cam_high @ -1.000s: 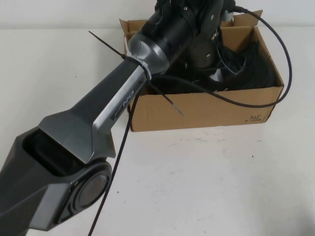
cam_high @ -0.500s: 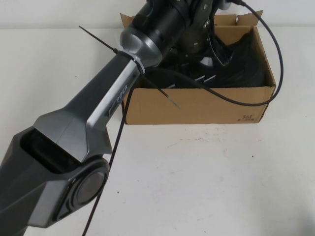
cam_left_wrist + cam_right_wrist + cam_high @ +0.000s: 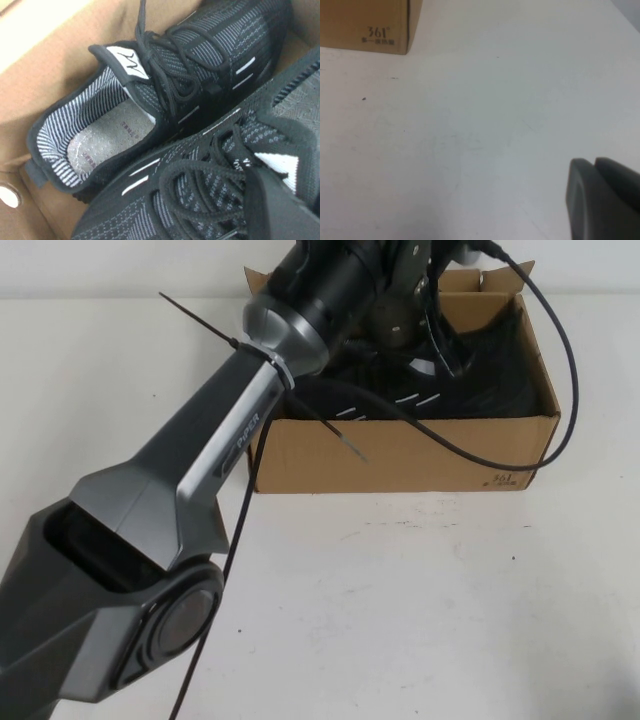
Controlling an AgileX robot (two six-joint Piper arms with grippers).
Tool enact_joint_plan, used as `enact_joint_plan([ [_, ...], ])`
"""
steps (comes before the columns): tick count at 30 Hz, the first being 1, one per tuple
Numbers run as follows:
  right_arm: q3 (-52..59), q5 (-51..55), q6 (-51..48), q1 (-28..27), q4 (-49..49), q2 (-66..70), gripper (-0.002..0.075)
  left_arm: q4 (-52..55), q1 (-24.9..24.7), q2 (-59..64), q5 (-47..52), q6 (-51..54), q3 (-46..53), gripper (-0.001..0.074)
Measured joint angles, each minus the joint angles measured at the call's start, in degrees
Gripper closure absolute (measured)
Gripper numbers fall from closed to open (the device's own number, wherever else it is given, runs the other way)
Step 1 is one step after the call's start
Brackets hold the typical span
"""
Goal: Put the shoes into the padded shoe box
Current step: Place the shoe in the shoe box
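Left wrist view hides the left gripper's fingers, so I cannot tell their state; it hangs over the padded shoe box point(image 3: 400, 455), at the table's far side. Both shoes point(image 3: 165, 95) lie directly below, side by side lengthwise: black knit, white dashes. Right gripper point(image 3: 602, 200), fingers together, rests on bare table point(image 3: 470, 125).
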Motion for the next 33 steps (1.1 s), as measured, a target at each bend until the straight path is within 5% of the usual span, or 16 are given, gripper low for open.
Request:
enact_joint_plan([
  [33, 0.00, 0.00, 0.00, 0.00, 0.00, 0.00, 0.0734, -7.90, 0.07, 1.77, -0.32, -2.42, -0.03, 0.0732],
])
